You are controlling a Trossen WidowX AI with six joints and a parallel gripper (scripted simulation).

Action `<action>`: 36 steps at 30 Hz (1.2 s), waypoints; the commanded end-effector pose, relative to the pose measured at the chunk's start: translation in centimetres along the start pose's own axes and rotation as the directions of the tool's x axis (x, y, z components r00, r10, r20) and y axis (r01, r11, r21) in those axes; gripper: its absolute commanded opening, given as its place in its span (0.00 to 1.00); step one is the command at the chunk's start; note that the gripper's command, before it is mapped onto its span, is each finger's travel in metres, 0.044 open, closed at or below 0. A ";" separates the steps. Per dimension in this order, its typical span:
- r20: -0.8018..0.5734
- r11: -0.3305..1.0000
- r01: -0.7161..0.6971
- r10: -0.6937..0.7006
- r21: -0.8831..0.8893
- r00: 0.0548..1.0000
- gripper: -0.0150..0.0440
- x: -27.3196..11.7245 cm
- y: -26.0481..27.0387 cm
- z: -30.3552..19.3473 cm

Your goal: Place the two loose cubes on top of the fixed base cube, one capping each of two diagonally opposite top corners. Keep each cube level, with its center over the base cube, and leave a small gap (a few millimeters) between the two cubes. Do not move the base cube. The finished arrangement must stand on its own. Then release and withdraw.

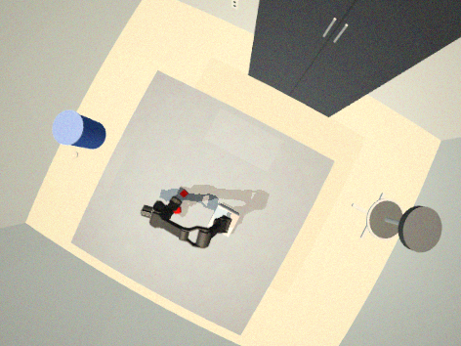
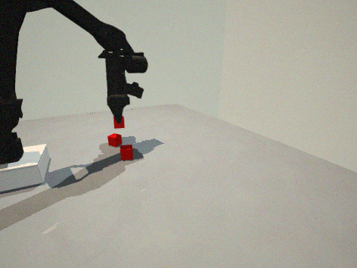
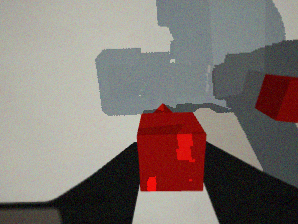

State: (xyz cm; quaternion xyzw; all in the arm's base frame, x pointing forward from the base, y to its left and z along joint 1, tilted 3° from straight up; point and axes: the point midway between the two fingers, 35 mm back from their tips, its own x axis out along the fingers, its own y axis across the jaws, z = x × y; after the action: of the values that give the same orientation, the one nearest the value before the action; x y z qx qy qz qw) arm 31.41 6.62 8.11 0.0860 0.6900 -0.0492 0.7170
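One hand, three red cubes

The hand (image 2: 119, 120) (image 3: 169, 148), partly open, grips one cube (image 2: 119, 123) (image 3: 171, 162) above the counter (image 2: 227, 197) (image 1: 195, 127), left of centre in the exterior view; two cubes, one (image 2: 114, 140) and another (image 2: 126, 152), sit below it.

The arm (image 1: 168, 230) (image 2: 87, 24) bends over toward three o'clock in the exterior view. Its gripper (image 2: 119, 120) (image 3: 169, 148) points to six o'clock, closed on a cube.
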 end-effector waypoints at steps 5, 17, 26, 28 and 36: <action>0.004 1.000 0.002 -0.002 -0.006 1.000 0.43 0.8 0.0 0.1; 0.004 1.000 0.002 -0.002 -0.006 1.000 0.43 2.7 0.0 0.0; 0.004 1.000 0.002 -0.002 -0.006 1.000 0.43 2.7 0.0 0.0; 0.004 1.000 0.002 -0.002 -0.005 1.000 0.43 2.8 0.0 0.0; 0.004 1.000 0.002 -0.002 -0.005 1.000 0.43 2.8 0.0 0.0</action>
State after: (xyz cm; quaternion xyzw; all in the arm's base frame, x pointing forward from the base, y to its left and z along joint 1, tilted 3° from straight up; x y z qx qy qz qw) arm 31.54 6.83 5.33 0.0841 0.6897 -0.0469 0.7177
